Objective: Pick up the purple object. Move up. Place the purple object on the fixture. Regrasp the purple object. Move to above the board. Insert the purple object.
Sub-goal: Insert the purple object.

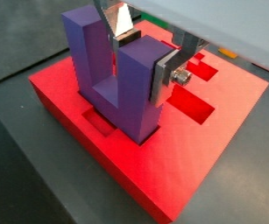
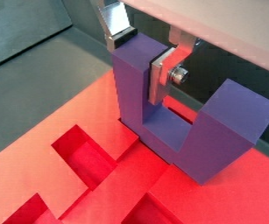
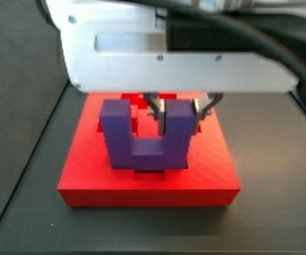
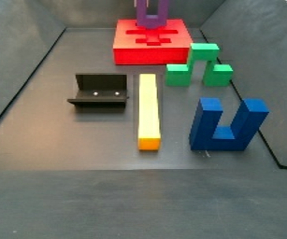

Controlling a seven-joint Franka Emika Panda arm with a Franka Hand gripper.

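The purple object [image 1: 107,83] is a U-shaped block standing upright, prongs up, on the red board [image 1: 207,149]. Its base sits at one of the board's recesses; I cannot tell how deep. My gripper [image 1: 146,57] is shut on one prong, with a silver finger on each side of it. Both wrist views show this grip, and so does the gripper [image 2: 139,57] on the purple object [image 2: 218,122] over the board [image 2: 54,114]. In a side view the purple object [image 3: 148,134] stands mid-board [image 3: 149,184] under the white hand. In a side view the purple object [image 4: 152,14] is at the far end.
The black fixture [image 4: 98,91] stands empty at the left of the floor. A yellow bar [image 4: 149,110] lies beside it. Green stepped blocks [image 4: 198,63] sit near the board [image 4: 139,51]. A blue U-shaped block [image 4: 227,123] stands at the front right. Grey walls enclose the floor.
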